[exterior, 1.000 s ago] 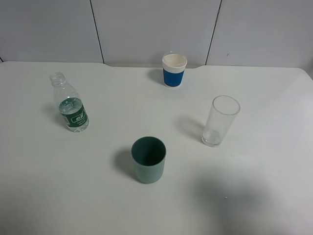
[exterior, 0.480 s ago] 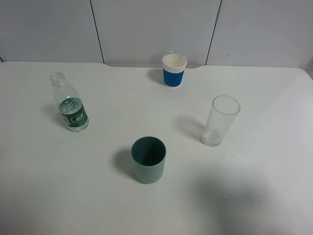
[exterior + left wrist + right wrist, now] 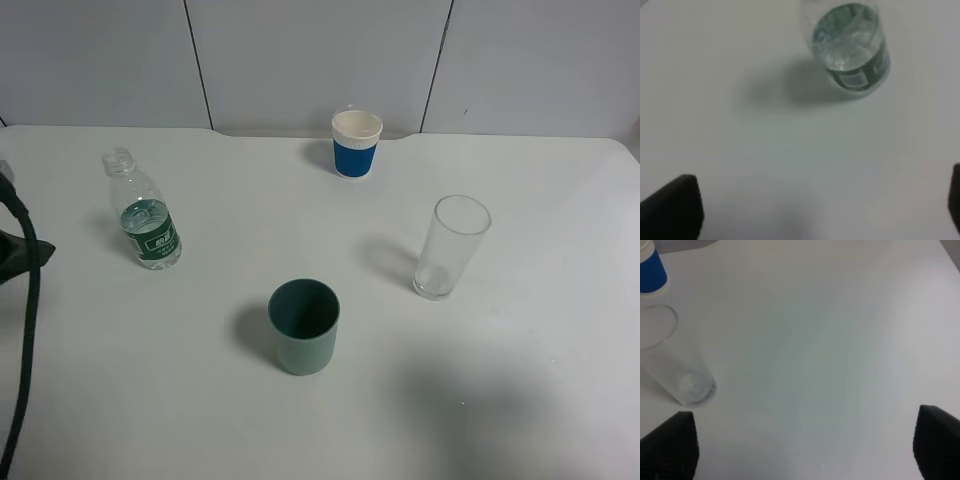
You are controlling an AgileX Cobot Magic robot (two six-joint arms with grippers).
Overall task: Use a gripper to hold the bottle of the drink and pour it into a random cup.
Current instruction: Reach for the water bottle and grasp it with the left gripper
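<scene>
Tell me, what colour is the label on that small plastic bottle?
Dark green with white print; the bottle shows it best in the exterior high view.

Robot body: black wherever it shows.
Left arm (image 3: 18,255) is a dark angular piece trailing a thick black cable (image 3: 28,330); left gripper (image 3: 812,205) and right gripper (image 3: 802,442) have matte black, blunt, blocky fingers (image 3: 670,445), blurred at the edges.
</scene>
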